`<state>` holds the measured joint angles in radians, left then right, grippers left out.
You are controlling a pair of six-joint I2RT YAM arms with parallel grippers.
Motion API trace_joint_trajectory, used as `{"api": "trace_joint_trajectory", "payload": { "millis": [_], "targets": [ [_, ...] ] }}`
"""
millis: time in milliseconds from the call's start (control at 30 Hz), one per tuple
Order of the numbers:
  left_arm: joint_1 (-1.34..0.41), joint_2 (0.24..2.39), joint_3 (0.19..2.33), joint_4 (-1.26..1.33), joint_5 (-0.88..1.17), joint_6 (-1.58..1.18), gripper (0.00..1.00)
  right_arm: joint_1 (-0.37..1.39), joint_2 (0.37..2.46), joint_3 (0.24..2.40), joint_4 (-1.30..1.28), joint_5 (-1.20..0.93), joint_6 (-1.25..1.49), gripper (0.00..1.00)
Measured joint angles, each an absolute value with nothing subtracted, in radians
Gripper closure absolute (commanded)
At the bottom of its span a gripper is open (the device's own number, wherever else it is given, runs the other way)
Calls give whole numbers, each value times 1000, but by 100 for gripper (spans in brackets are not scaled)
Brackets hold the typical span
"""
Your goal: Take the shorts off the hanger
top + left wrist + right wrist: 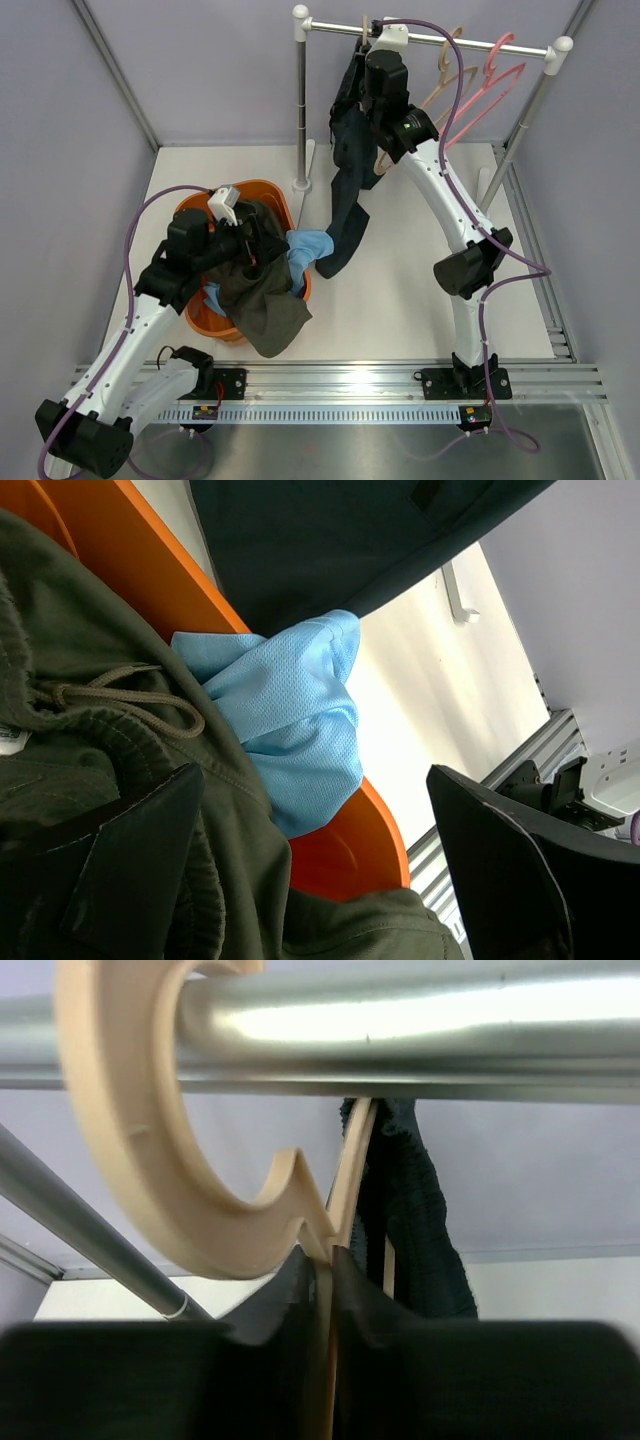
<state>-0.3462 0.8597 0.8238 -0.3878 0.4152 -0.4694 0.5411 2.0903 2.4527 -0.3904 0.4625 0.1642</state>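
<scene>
The dark navy shorts (348, 200) hang from a beige wooden hanger (130, 1160) on the metal rail (400, 1030), their lower end trailing onto the table. My right gripper (372, 50) is up at the rail, shut on the hanger's neck just below the hook in the right wrist view (325, 1290). The olive green shorts (262, 300) drape over the rim of the orange basket (200, 325); the light blue shorts (308, 245) lie in it. My left gripper (255, 240) hovers over the basket, jaws wide open (310, 870), above the olive cloth (80, 680) and beside the blue cloth (290, 710).
An empty beige hanger (450, 85) and a pink hanger (495, 75) hang further right on the rail. The rack's post (300, 110) stands behind the basket. A metal track (350, 380) runs along the table's near edge.
</scene>
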Motion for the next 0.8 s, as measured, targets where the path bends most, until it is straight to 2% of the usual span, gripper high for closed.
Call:
{"api": "trace_joint_trajectory", "payload": {
  "millis": [100, 800],
  "targets": [
    [-350, 860, 824, -388, 415, -469, 1, 541, 2093, 2454, -388, 467, 138, 100],
    [-352, 860, 824, -388, 415, -469, 1, 543, 2020, 2423, -425, 469, 46, 100]
  ]
}}
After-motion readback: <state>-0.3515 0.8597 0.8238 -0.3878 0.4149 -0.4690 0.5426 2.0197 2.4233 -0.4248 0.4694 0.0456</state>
